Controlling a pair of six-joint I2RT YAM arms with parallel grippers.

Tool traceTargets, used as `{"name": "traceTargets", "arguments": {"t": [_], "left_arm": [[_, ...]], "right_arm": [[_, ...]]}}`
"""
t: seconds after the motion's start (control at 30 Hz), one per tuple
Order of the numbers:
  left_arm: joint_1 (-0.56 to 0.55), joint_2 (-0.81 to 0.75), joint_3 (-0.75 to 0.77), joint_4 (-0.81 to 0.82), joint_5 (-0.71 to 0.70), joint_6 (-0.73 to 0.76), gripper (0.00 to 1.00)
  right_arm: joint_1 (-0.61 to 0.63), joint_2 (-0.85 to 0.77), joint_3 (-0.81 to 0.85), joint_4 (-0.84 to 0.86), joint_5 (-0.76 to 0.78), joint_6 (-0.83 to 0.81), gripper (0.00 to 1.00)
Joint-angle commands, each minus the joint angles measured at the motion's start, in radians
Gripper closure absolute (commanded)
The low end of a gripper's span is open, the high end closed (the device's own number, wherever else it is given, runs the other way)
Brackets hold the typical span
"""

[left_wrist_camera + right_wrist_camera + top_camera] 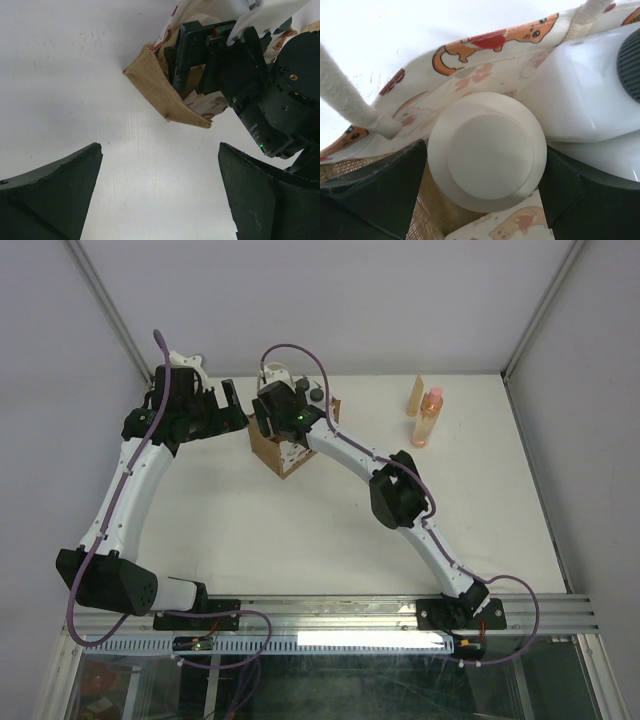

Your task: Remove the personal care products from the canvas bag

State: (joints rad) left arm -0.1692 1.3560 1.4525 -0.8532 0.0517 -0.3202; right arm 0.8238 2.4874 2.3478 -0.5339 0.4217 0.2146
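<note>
The canvas bag [286,453] stands at the back middle of the table, brown burlap with a white cat-printed side [470,65]. My right gripper [485,148] reaches down into it, open, with one finger on each side of the round top of a cream bottle [490,125]. A white bottle [585,95] with a dark ribbed cap [631,57] stands beside it in the bag. An orange-pink bottle [429,418] and a tan flat tube [416,395] stand on the table at the back right. My left gripper [160,170] hovers open over bare table, left of the bag [165,97].
A pale rope handle [355,107] crosses the left of the right wrist view, close to my left finger. The right arm's wrist [280,100] hangs over the bag, close to my left gripper. A wall runs just behind the table's far edge.
</note>
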Motion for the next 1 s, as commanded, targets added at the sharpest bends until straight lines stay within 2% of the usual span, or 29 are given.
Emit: {"name": "traceTargets", "arguments": {"t": [0.0, 0.13, 0.2, 0.4, 0.57, 0.7, 0.97], "left_arm": [[0.001, -0.018, 0.043, -0.007, -0.017, 0.038, 0.01], [0.002, -0.02, 0.039, -0.007, -0.023, 0.044, 0.01], [0.003, -0.024, 0.035, -0.007, -0.026, 0.046, 0.01], [0.001, -0.028, 0.029, -0.007, -0.031, 0.049, 0.01], [0.002, -0.028, 0.022, -0.005, -0.03, 0.044, 0.01], [0.002, -0.023, 0.016, 0.006, -0.025, 0.037, 0.01], [0.002, -0.005, 0.018, 0.023, -0.018, 0.027, 0.01]], "right_arm": [[-0.005, 0.028, 0.055, 0.141, 0.052, -0.026, 0.12], [-0.006, 0.053, 0.062, 0.175, 0.072, -0.055, 0.13], [-0.012, 0.064, 0.065, 0.19, 0.076, -0.065, 0.17], [-0.017, 0.068, 0.084, 0.224, 0.072, -0.11, 0.46], [-0.017, 0.007, 0.057, 0.207, 0.04, -0.158, 0.65], [-0.02, -0.095, -0.046, 0.217, -0.034, -0.181, 0.81], [-0.032, -0.358, -0.408, 0.28, -0.152, -0.193, 0.9]]}}
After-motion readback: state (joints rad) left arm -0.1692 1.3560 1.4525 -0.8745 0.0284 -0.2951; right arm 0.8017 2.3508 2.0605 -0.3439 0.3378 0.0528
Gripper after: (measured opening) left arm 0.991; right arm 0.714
